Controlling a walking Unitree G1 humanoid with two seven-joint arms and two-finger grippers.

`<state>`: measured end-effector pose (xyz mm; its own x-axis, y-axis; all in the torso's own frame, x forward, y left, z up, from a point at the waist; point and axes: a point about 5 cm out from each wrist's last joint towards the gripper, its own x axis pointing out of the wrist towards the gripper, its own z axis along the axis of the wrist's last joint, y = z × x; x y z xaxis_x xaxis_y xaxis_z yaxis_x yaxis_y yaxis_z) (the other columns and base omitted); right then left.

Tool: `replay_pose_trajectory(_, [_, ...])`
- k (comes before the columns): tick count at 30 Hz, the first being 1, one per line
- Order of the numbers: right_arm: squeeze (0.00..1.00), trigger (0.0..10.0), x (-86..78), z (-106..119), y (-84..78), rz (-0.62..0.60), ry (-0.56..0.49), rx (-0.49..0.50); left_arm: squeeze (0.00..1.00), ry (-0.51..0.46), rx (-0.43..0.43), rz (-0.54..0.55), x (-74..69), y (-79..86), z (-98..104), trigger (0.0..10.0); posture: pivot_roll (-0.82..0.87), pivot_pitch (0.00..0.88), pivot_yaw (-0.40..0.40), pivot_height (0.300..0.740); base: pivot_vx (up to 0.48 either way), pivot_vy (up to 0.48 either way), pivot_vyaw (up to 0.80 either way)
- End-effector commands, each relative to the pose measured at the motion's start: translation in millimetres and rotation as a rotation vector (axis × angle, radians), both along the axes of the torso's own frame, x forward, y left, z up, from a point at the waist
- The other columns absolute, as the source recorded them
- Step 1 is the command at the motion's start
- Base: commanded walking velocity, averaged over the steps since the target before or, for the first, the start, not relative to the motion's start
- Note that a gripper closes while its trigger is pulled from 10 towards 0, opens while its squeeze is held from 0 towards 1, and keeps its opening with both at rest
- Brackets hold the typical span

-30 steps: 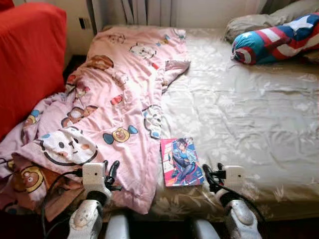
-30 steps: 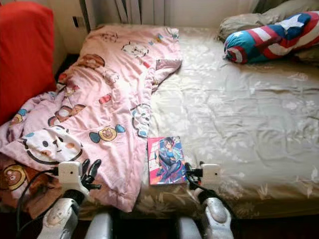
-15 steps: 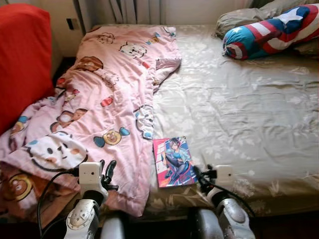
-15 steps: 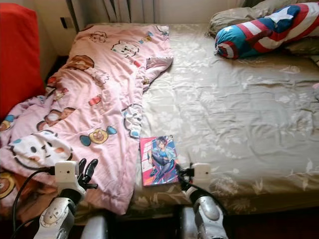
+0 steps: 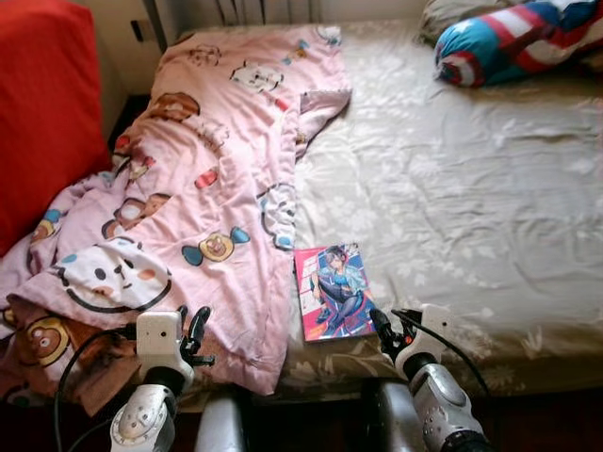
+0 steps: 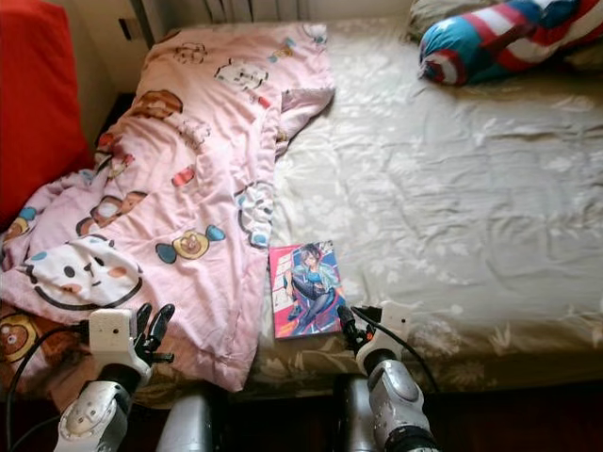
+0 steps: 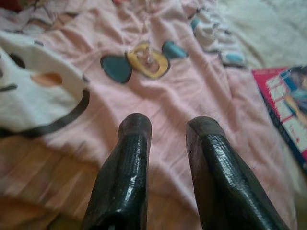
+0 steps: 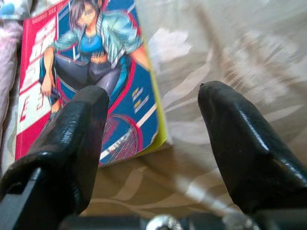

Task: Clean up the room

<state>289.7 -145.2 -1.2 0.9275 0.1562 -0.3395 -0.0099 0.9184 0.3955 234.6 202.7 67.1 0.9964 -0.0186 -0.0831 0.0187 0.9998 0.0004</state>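
Beige floral sheets cover the wide bed (image 5: 471, 188) that takes up most of the room ahead of the robot. Both claws sit at the near edge of the mattress. The right claw (image 8: 153, 120) has its two black fingers spread apart and holds nothing; it hovers just off the near right corner of the thin glossy comic book with a pink-and-blue illustrated cover (image 5: 333, 291), one finger over the cover's corner, the other over bare sheet. Whether that finger touches the cover, I cannot tell. The comic book lies flat on the sheet, just ahead and slightly left of this claw, its left edge just beside the hem of the pink cartoon-print quilt (image 5: 203, 169).

That quilt spreads ahead of the left claw (image 7: 165, 129), crumpled and sliding off the bed's near left side. The left claw's fingers stand a little apart, gripping nothing, poised just above the pink fabric near a blue-and-yellow candy motif. Far beyond the right claw, at the head of the bed, rests a long bolster pillow in blue, red and white stripes with a star (image 5: 513, 42). Left of the quilt, well beyond the left claw, stands a red upholstered seat (image 5: 42, 104).
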Motion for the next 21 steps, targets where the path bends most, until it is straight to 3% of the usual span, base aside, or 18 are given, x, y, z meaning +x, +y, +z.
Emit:
replay_pose_trajectory(1, [0.00,10.0,-3.7,-5,2.4,0.010,0.025,0.011,0.00,0.024,0.018,-0.014,-6.9,4.1,1,10.0,0.15,0.272,0.043,0.589,0.000,0.000,0.00])
replay_pose_trajectory(7, [0.00,10.0,5.1,5,1.6,0.015,-0.035,0.036,0.00,0.049,0.046,0.003,-23.1,15.8,4,10.0,0.18,0.306,0.062,0.589,0.000,0.000,0.00])
replay_pose_trajectory(12, [0.00,10.0,8.0,9,-2.5,-0.010,-0.057,0.051,0.00,0.059,0.049,0.000,-27.5,15.3,5,10.0,0.19,0.316,0.069,0.589,0.000,0.000,0.00])
replay_pose_trajectory(21, [0.00,10.0,-1.4,-1,-3.6,-0.035,-0.023,0.235,0.00,0.090,0.055,-0.008,-41.8,15.6,11,10.0,0.22,0.333,0.090,0.589,0.000,0.000,0.00])
